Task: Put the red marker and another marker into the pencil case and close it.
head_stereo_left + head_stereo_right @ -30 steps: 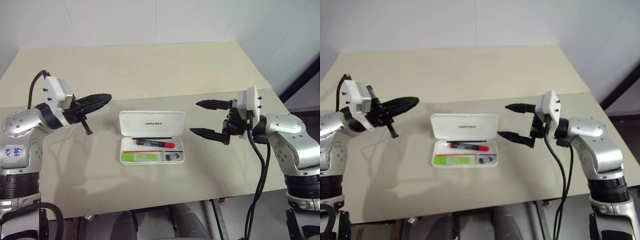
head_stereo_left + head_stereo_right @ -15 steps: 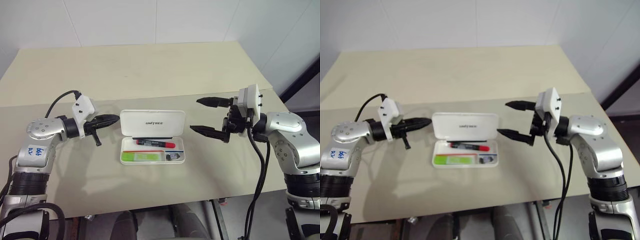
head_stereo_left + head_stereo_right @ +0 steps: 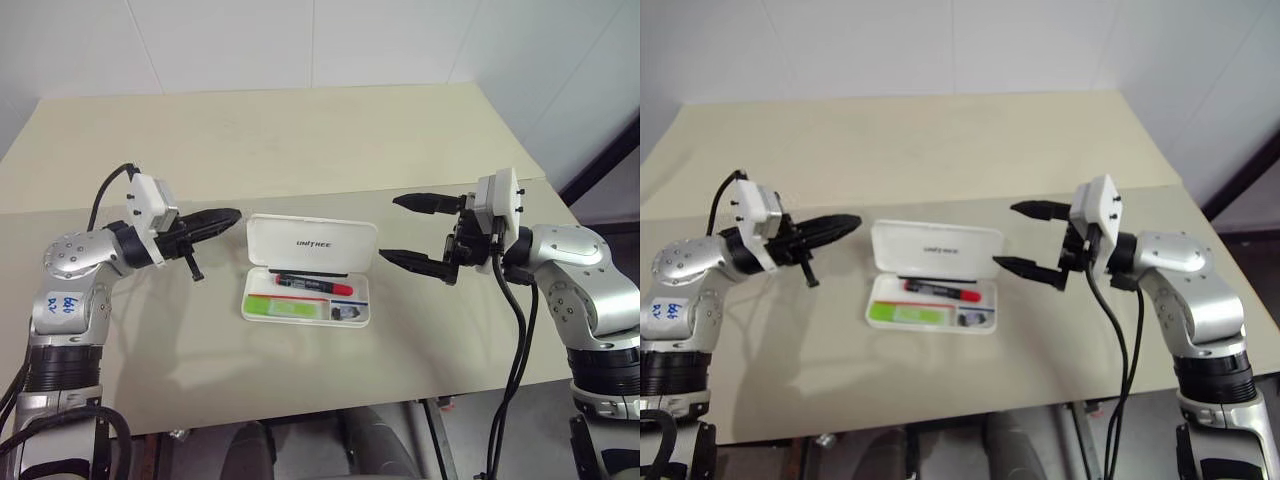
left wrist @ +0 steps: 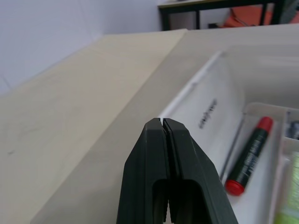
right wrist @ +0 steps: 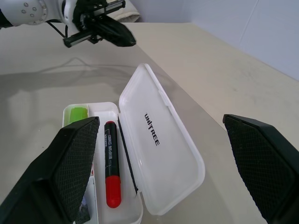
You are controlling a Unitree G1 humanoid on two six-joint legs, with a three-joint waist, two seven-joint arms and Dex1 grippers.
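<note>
pencil case (image 3: 310, 270): open on table (image 3: 300, 150), lid raised | red marker (image 3: 312, 287) and green highlighter (image 3: 290, 309): inside tray | left gripper (image 3: 232, 215): fingers closed, empty, beside lid's corner | right gripper (image 3: 395, 230): fingers spread wide, empty, beside case

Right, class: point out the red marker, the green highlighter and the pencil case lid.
red marker (image 3: 312, 286), left eye view, middle of its barrel.
green highlighter (image 3: 288, 309), left eye view, middle of its body.
pencil case lid (image 5: 161, 149), right wrist view, inner face beside the UNITREE print.
</note>
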